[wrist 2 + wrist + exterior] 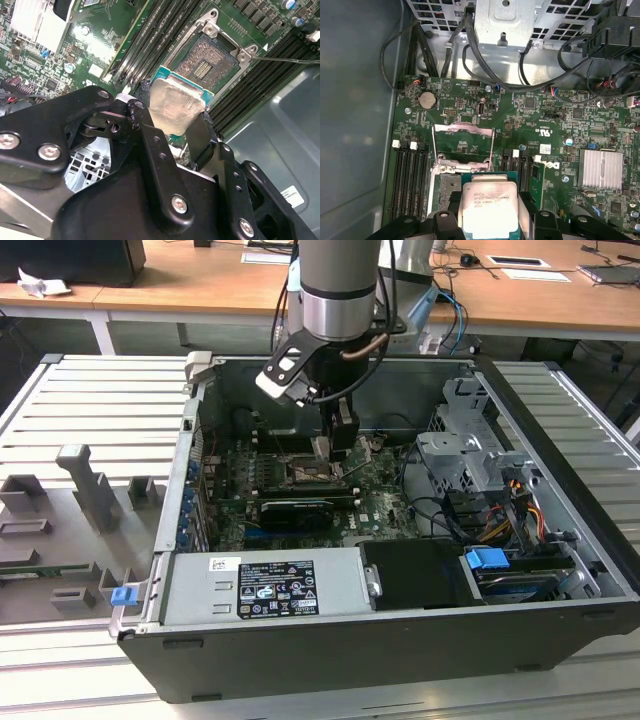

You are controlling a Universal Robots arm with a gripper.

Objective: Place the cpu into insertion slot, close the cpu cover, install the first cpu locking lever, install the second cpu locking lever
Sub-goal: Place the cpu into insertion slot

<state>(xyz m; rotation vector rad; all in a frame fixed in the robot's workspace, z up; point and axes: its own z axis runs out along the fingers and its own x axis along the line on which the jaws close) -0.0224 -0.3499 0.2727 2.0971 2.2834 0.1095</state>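
cpu: pale silver-grey top, green edging
insertion slot: dark, gold-flecked, silver-rimmed
motherboard: green, fine pale markings
memory slots: black
heatsink: silver, ribbed
gripper: black
plastic tab: bright blue

I'm counting 1 cpu, 1 insertion slot and 1 cpu cover on 1 green motherboard. Also showing up are 1 coin battery, 1 finned silver heatsink, 1 open computer case, and 1 robot arm carrying 1 tool.
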